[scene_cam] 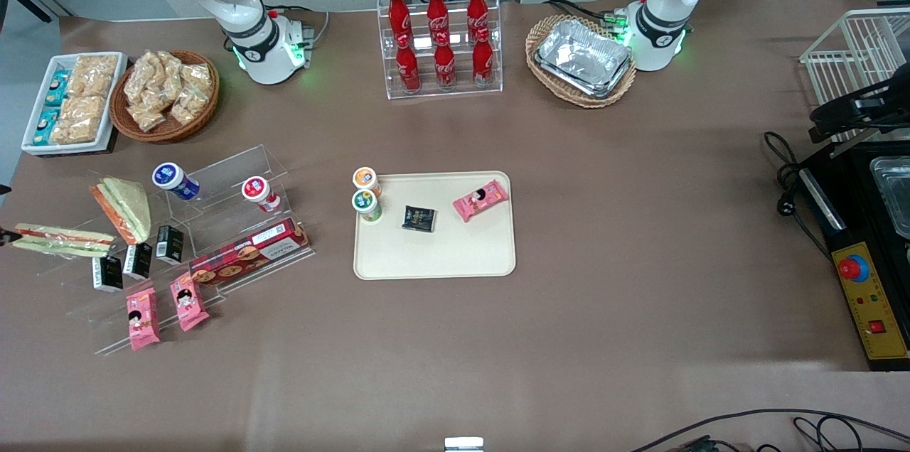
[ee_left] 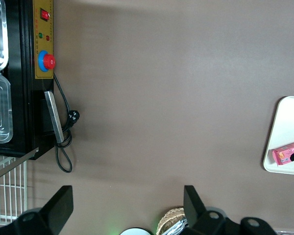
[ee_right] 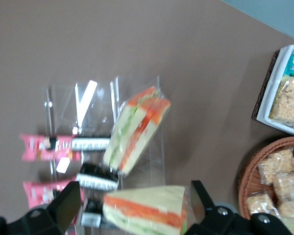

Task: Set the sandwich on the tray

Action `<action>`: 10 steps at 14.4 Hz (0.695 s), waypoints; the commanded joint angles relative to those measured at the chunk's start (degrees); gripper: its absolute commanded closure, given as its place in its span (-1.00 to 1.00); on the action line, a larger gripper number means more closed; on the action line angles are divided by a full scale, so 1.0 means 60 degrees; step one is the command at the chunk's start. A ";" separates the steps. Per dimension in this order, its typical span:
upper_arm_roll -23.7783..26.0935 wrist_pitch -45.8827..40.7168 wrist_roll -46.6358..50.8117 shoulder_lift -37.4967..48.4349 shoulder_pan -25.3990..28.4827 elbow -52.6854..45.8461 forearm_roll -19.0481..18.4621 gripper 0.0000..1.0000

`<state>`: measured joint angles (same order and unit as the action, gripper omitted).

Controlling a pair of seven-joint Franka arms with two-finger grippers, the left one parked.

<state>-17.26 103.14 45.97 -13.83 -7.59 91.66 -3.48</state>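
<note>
The sandwich (scene_cam: 60,239) is long and thin, wrapped in plastic, and lies on the clear acrylic stand (scene_cam: 213,224) toward the working arm's end of the table. It also shows in the right wrist view (ee_right: 137,129). The triangular sandwich (scene_cam: 124,209) lies beside it. My right gripper (ee_right: 134,196) is open and hovers well above the stand, with the triangular sandwich (ee_right: 147,208) showing between its fingers, not touched. The cream tray (scene_cam: 434,260) lies mid-table and holds two small cups, a black packet and a pink snack. The gripper does not clearly show in the front view.
Black boxes (scene_cam: 138,260), pink snack packs (scene_cam: 142,317), a biscuit box (scene_cam: 249,253) and two cups sit on the stand. A snack basket (scene_cam: 167,93) and white snack tray (scene_cam: 71,104) lie farther back. A cola rack (scene_cam: 441,40) and foil trays (scene_cam: 583,57) stand at the back.
</note>
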 commanded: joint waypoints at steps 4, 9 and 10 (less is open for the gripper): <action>-0.0141 0.1487 0.2736 -0.0565 -0.0712 -0.0014 0.0257 -1.00; -0.0141 0.1809 0.4550 -0.1004 -0.0712 -0.0028 0.0755 -1.00; -0.0141 0.1925 0.4946 -0.1106 -0.0698 -0.0014 0.0784 -1.00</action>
<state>-17.95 112.48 69.16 -18.78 -11.89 91.74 -0.18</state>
